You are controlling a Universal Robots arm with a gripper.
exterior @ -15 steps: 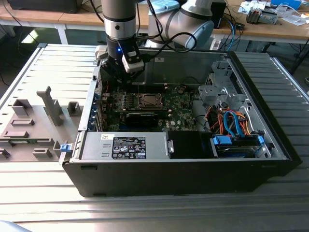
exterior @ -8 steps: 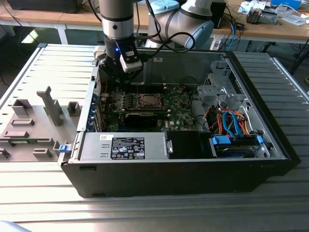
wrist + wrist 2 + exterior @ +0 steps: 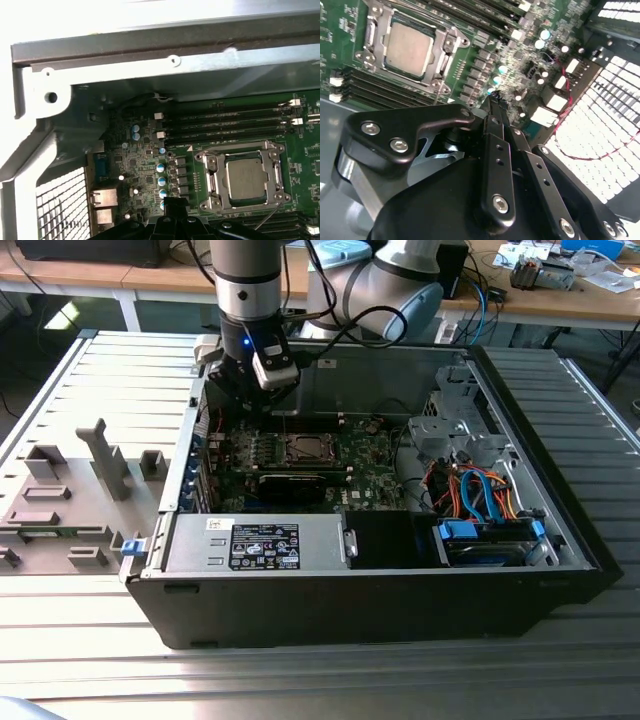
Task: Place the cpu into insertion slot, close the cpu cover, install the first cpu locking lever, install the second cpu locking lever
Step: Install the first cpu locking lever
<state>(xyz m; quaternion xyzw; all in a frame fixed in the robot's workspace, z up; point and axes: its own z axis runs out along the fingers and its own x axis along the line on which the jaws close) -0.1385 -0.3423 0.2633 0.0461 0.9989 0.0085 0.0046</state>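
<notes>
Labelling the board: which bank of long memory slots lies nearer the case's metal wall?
The bank beyond the cpu, bordering the case wall; the other bank lies on the socket's opposite side.

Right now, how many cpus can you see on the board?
1. The cpu sits at the board's socket, framed by the cpu cover. Any others would be hidden.

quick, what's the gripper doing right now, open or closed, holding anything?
Gripper: fingers shut, holding nothing, beside the socket where the cpu already sits.
</notes>
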